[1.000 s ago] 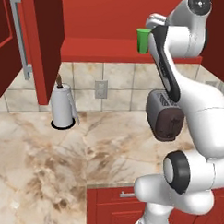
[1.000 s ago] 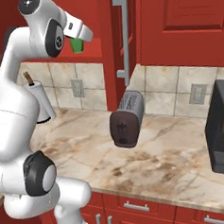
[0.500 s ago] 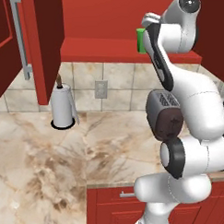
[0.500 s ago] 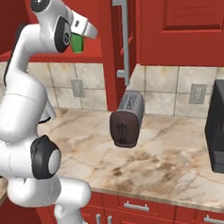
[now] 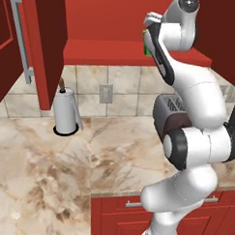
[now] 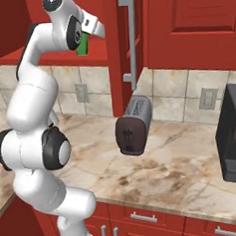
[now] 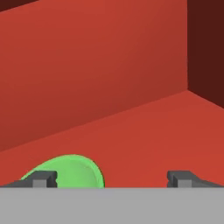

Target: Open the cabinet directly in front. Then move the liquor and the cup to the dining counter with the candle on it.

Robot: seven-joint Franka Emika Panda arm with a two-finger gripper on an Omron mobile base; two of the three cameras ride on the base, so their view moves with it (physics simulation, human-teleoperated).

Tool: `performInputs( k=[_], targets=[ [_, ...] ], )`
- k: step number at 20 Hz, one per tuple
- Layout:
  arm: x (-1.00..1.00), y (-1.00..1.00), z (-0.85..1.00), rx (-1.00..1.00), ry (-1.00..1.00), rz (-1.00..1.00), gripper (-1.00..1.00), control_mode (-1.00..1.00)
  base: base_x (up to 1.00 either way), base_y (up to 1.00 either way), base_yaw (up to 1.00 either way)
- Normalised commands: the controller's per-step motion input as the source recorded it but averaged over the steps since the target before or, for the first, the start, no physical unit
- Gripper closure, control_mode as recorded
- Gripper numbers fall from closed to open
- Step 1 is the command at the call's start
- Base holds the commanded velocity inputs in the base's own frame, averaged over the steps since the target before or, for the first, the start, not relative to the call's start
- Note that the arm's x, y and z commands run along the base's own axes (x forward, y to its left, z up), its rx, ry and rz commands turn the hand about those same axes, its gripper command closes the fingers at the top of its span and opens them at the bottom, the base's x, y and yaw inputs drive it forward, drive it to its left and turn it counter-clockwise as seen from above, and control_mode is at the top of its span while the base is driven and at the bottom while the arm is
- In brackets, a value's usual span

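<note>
Up at the top of both base views, your cabinet (image 5: 45,43) is already open, doors swung wide, so that first step looks done. The arm reaches up into it with the gripper (image 7: 111,178) right at the shelf.

The cup (image 6: 82,44) sits on the cabinet shelf, top centre of the left base view and upper left of the right one, mostly hidden behind the arm. From the hand view it's at the bottom left, its green rim (image 7: 70,171) behind the left fingertip (image 7: 41,178) and partly between the two tips. The gripper is spread wide with nothing in it, so no grab yet.

I can't spot the liquor bottle, the candle or the dining counter from here, so no telling where those are. Down on the marble tabletop (image 5: 63,175) you've got a paper-towel roll (image 5: 65,112) and a toaster (image 6: 133,126), neither part of the job.

So I'd say: door done, cup not yet picked up, and both carries left to do.
</note>
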Motion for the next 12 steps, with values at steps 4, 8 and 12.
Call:
performInputs(
  k=[4,8,12],
  targets=[
    [0.61,0.00,0.00,0.00,0.00,0.00,-1.00,-1.00,0.00,0.00,0.00],
    [0.60,-0.01,0.00,0.00,0.00,0.00,-1.00,-1.00,0.00,0.00,0.00],
    [0.51,-0.01,0.00,0.00,0.03,0.00,-1.00,-1.00,0.00,0.00,0.00]
  ],
)
